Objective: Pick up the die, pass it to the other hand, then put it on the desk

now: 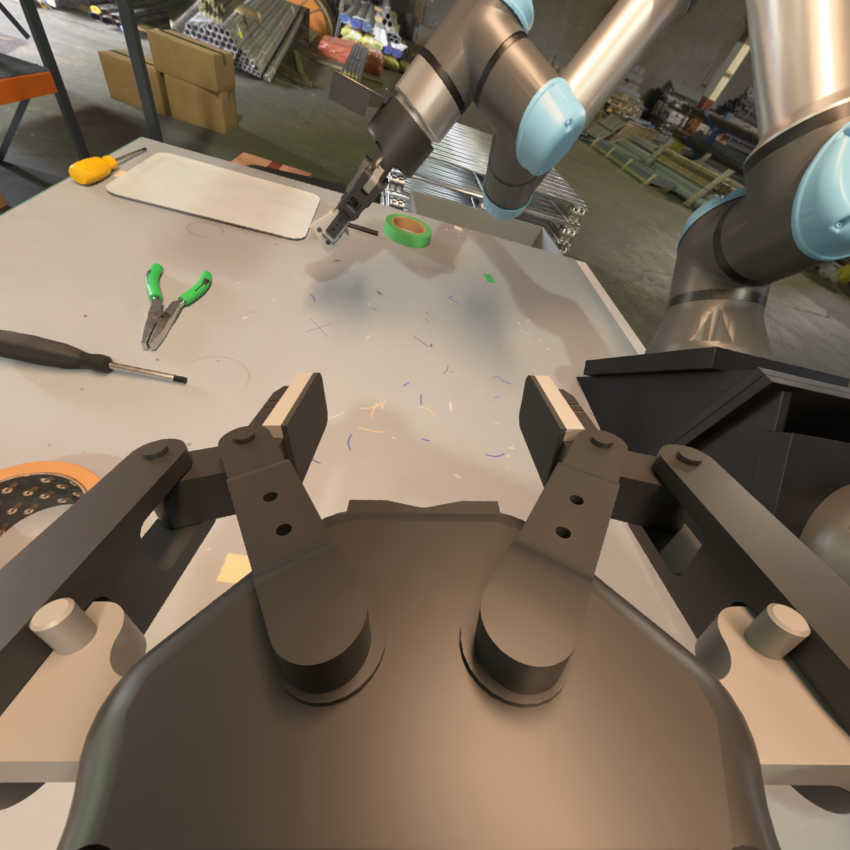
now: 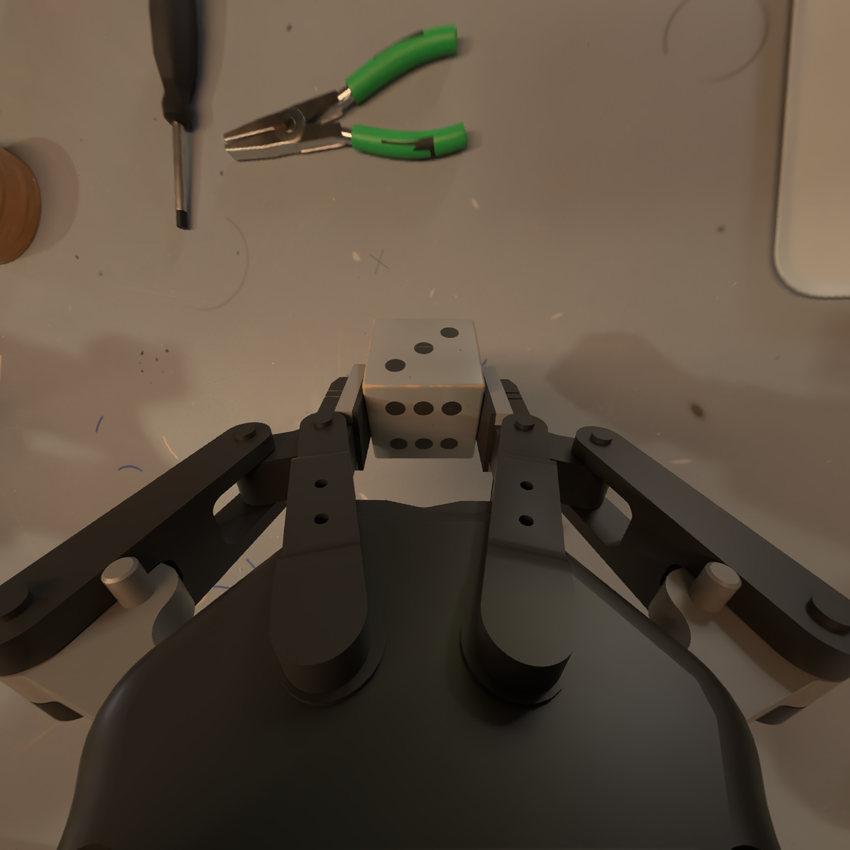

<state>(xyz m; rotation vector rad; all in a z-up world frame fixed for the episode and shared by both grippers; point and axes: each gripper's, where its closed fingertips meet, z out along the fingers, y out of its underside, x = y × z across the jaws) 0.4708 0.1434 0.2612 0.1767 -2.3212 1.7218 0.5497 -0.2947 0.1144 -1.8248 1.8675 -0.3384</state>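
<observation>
A white die with black pips (image 2: 423,391) sits between the fingers of my right gripper (image 2: 423,416), which is shut on it just above the grey desk (image 2: 598,230). In the left wrist view the die (image 1: 327,239) shows far off at the tip of the right gripper (image 1: 335,230), beside a pale tray. My left gripper (image 1: 425,409) is open and empty, low over the near part of the desk (image 1: 414,322).
Green-handled pliers (image 1: 165,303) (image 2: 349,119) and a black screwdriver (image 1: 92,361) (image 2: 177,106) lie at the left. A pale tray (image 1: 211,195) (image 2: 818,161), a yellow-handled tool (image 1: 94,168), a green tape roll (image 1: 408,230) and an orange tape roll (image 1: 41,487) are on the desk. A black fixture (image 1: 717,414) stands at right.
</observation>
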